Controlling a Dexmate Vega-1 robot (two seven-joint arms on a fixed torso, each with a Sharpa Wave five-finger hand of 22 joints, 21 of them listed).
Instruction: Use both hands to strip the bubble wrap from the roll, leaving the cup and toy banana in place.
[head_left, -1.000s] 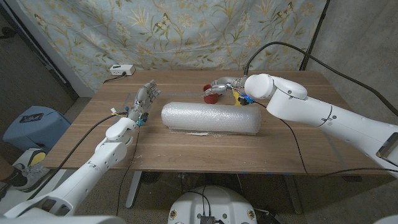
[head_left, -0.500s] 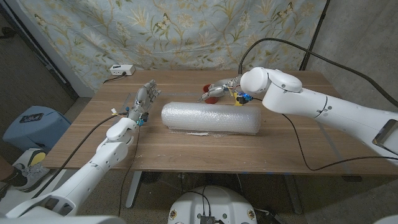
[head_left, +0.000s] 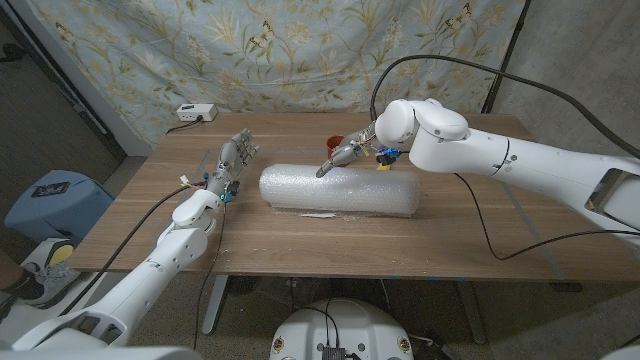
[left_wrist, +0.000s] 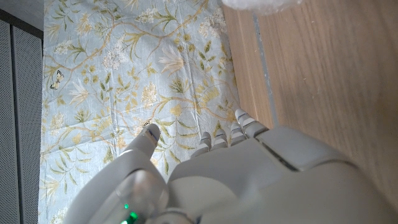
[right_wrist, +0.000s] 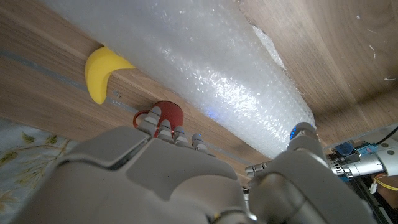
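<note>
Bubble-wrap roll (head_left: 340, 189) under right hand (head_left: 340, 156)

The scene is viewed from above by the head camera, looking down and forward over both arms onto the worktop (head_left: 300, 235), with a floral cloth (head_left: 300, 50) behind at 12 o'clock. The left wrist view is taken close along the back of the left hand (left_wrist: 249, 180), turned sideways toward that cloth, with a strip of worktop included. The right wrist view is taken close over the right hand (right_wrist: 186, 180), facing the bubble wrap roll (right_wrist: 205, 74), which is shared with the head view.
</note>
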